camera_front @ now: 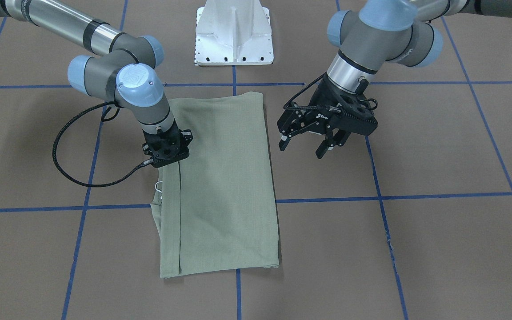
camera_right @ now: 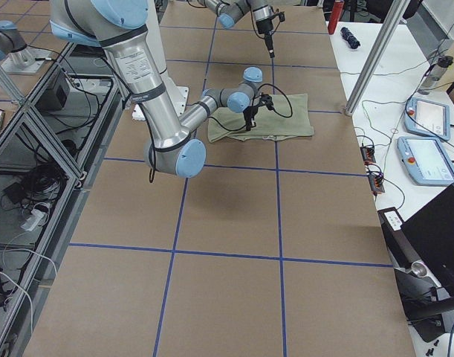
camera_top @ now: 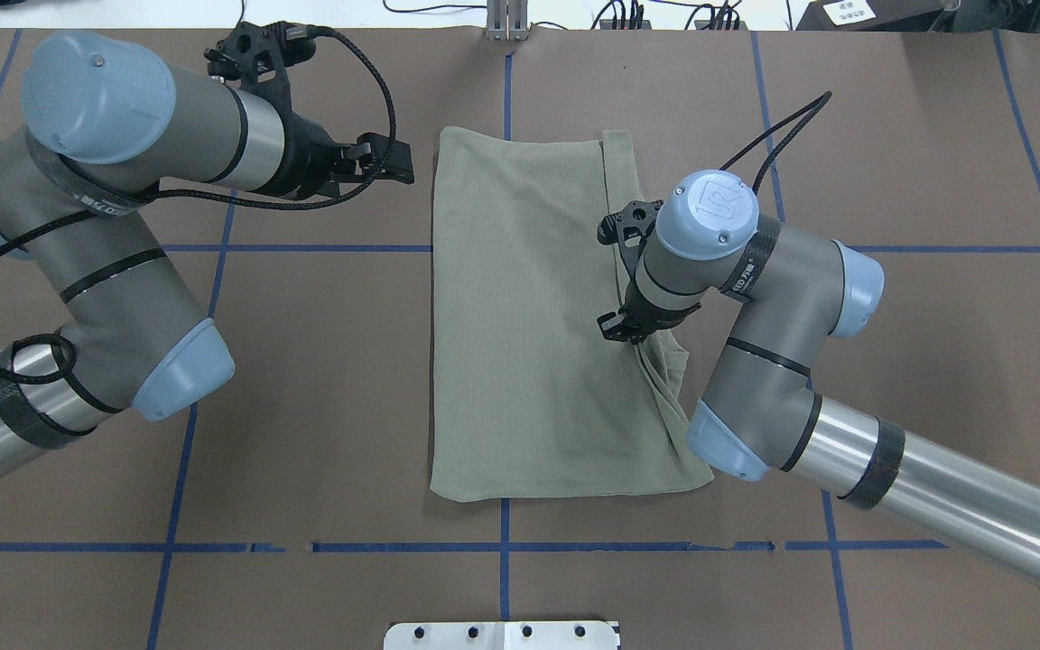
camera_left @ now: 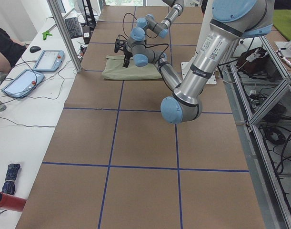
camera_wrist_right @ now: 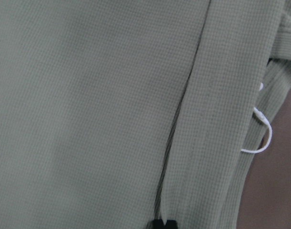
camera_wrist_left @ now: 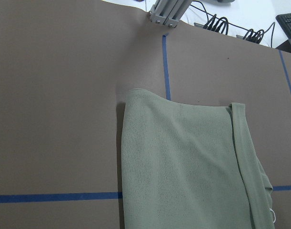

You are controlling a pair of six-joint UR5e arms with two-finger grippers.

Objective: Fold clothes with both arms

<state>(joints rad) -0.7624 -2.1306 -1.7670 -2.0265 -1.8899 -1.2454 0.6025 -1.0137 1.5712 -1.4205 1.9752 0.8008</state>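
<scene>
The sage-green shirt point(camera_front: 225, 178) lies folded into a tall rectangle in the middle of the brown table point(camera_front: 416, 249). It also shows in the overhead view point(camera_top: 529, 316) and the left wrist view point(camera_wrist_left: 183, 162). My right gripper point(camera_front: 167, 153) points down onto the shirt's narrow folded-over strip. In the right wrist view its tips point(camera_wrist_right: 163, 223) are together on the strip's dark edge. The white hang-tag loop point(camera_wrist_right: 259, 143) pokes out beside it. My left gripper point(camera_front: 304, 147) is open and empty, raised above the table just off the shirt's opposite long edge.
The white pedestal base point(camera_front: 234, 35) stands at the robot's side of the table. Blue tape lines point(camera_front: 416, 195) grid the table. Tablets point(camera_left: 45, 59) and cables lie on a side bench, where a person point(camera_left: 2, 45) sits. A metal post point(camera_wrist_left: 164, 12) stands at the table's far edge.
</scene>
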